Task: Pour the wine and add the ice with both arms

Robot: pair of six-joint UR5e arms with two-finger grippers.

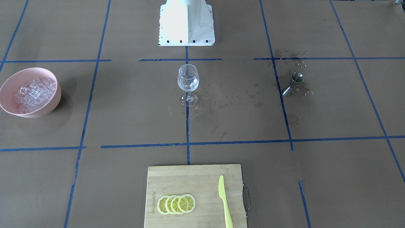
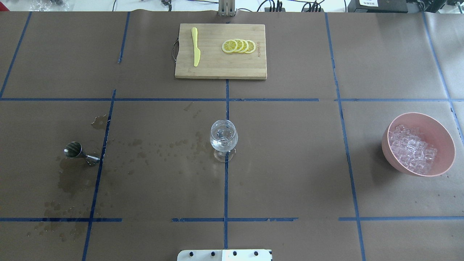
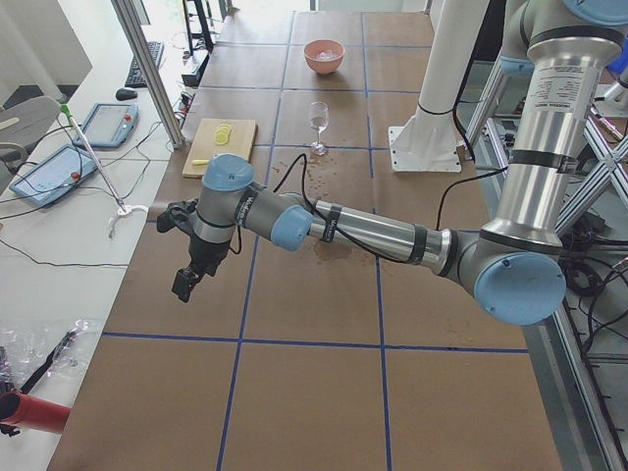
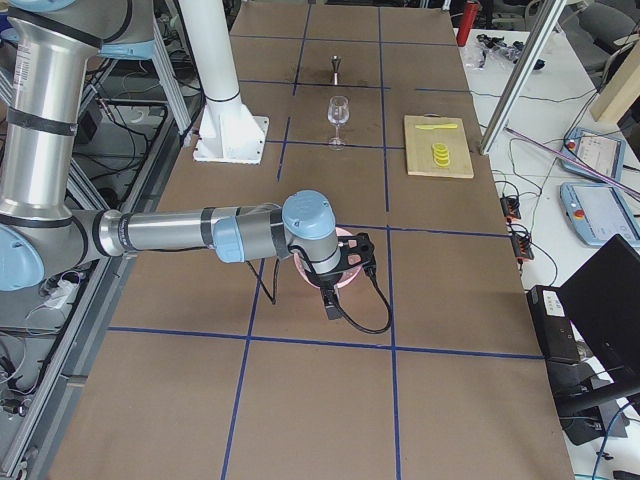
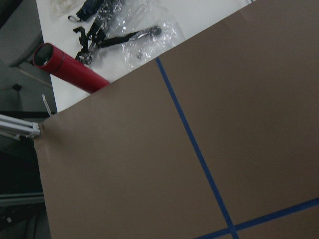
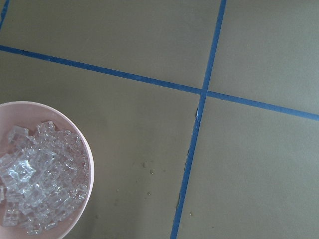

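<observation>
We place the ice (image 2: 413,152) heaped in the pink bowl (image 2: 435,130), close by the right gripper (image 4: 333,305), the nearer one, with the left gripper (image 3: 186,280) well apart, and we cannot tell whether either is open or closed.

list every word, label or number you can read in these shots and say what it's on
No text here can be read for certain.
cutting board: a burnt-in brand mark along one short edge, too blurred to read.
left arm: what looks like small dark print on its upright tube, too small to read.
</observation>
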